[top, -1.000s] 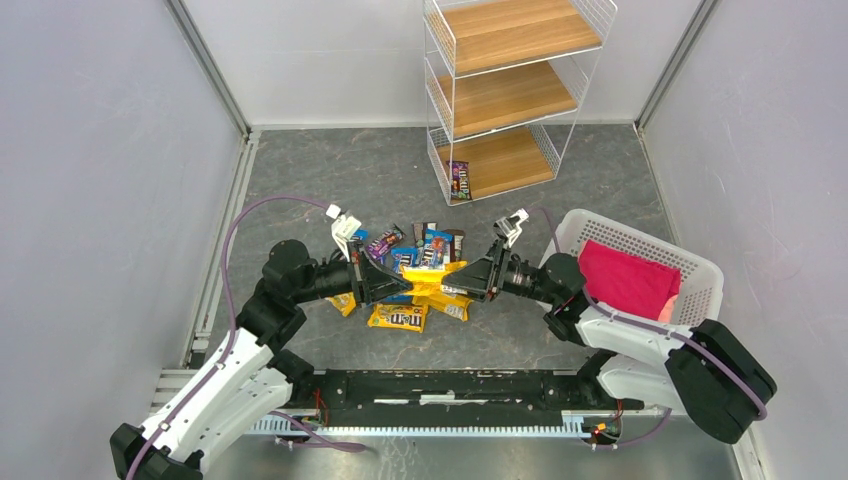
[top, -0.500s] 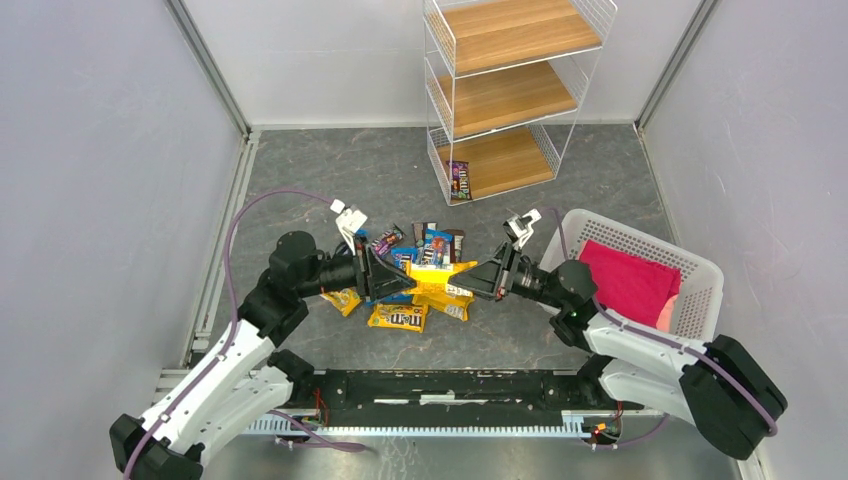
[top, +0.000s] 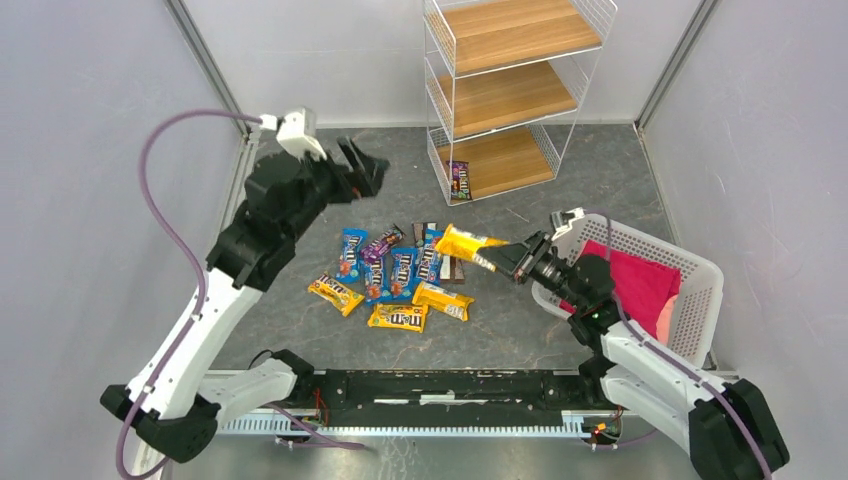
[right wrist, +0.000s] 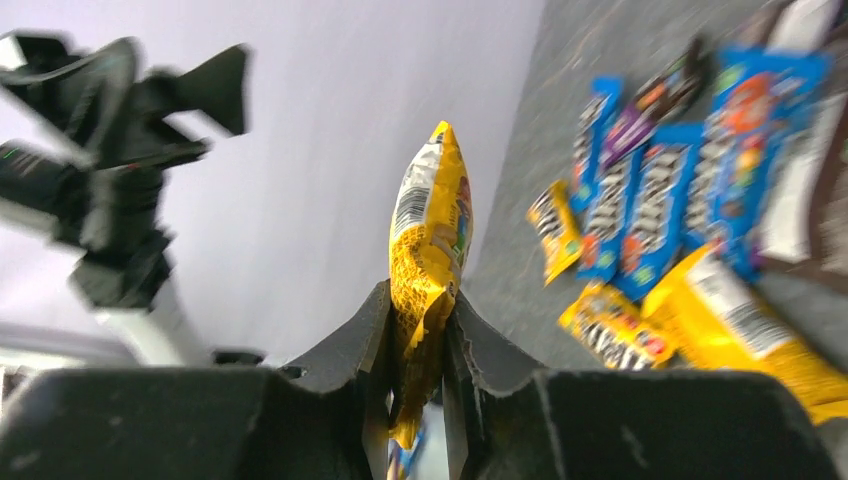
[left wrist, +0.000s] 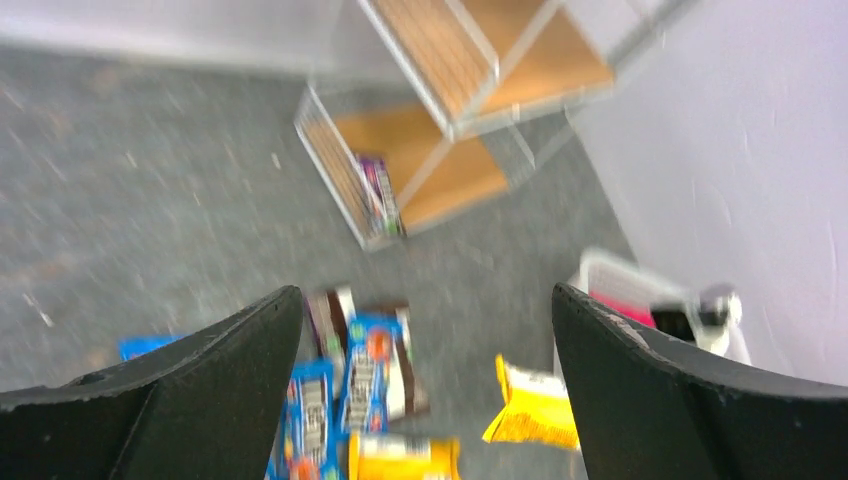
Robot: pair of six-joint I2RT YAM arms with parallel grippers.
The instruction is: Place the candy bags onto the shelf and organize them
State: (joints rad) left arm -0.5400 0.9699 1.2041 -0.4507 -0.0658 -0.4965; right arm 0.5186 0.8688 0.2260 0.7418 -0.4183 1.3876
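Left arm [top: 215, 300] is reaching up, left gripper [top: 366, 166] hanging high left of the shelf [top: 505, 95], jaws wide apart, empty. Right arm [top: 640, 350] is stretching low and forward, right gripper [top: 497, 256] jaws clamping a yellow candy bag [top: 462, 241] well above and to the right of the candy bags [top: 395, 280] lying piled on the tabletop [top: 610, 180].

A lab test cell: blank grey panel walls [top: 90, 150], aluminium corner posts [top: 208, 70], speckled grey floor [top: 600, 170].

Candy bags [top: 404, 272]: yellow, blue, brown, purple. Shelf [top: 505, 97]: white wire, light wood.
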